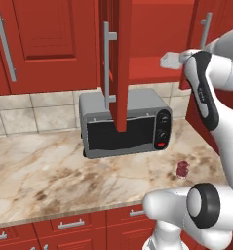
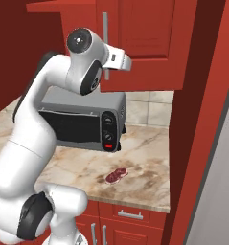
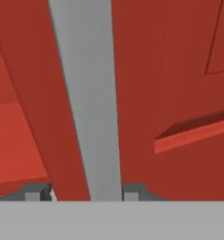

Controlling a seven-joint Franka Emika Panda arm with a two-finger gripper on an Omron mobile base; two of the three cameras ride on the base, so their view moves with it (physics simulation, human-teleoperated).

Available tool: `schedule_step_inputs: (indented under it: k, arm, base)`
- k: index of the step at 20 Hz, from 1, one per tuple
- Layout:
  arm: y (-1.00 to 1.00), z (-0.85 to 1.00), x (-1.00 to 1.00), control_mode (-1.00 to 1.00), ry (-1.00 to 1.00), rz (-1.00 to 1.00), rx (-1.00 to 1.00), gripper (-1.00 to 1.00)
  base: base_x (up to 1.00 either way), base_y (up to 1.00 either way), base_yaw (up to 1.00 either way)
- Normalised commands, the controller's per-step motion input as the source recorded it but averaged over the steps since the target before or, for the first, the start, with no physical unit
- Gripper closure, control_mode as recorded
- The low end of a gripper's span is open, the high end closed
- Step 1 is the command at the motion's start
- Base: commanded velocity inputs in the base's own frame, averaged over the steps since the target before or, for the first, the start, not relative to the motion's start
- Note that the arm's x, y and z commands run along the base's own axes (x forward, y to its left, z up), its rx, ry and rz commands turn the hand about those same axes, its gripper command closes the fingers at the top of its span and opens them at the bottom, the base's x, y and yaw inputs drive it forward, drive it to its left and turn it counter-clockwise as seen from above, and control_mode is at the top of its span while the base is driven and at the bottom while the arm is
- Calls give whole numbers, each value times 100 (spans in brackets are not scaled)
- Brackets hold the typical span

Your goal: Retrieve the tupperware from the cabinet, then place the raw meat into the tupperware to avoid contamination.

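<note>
Fingertips [image 3: 38, 192] straddle the silver door handle [image 3: 87, 103], gripper [image 3: 83, 193] around it, grip unclear; cabinet [image 1: 137, 68] open, tupperware [image 1: 169, 59] at shelf's front edge.

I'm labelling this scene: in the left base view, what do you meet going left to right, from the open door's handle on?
Cabinet door handle → toaster oven's knobs → raw meat → robot arm's dark forearm.

The white Franka arm with dark joints rises, elbow bent, hand raised high — its two-finger gripper [image 3: 80, 193] with small dark fingertips [image 3: 37, 193] parted — a gap between them.
</note>
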Motion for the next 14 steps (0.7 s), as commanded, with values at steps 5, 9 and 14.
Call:
schedule_step_inputs:
  k: [5,9,14]
  arm:
    - [-60,0,-78,-100,0,3,4,100]
    - [-55,0,-67,-100,0,2,2,100]
    - [-42,0,-51,-100,0,2,0,100]
  base:
    - [0,0,0]
    - [0,0,0]
    - [0,0,0]
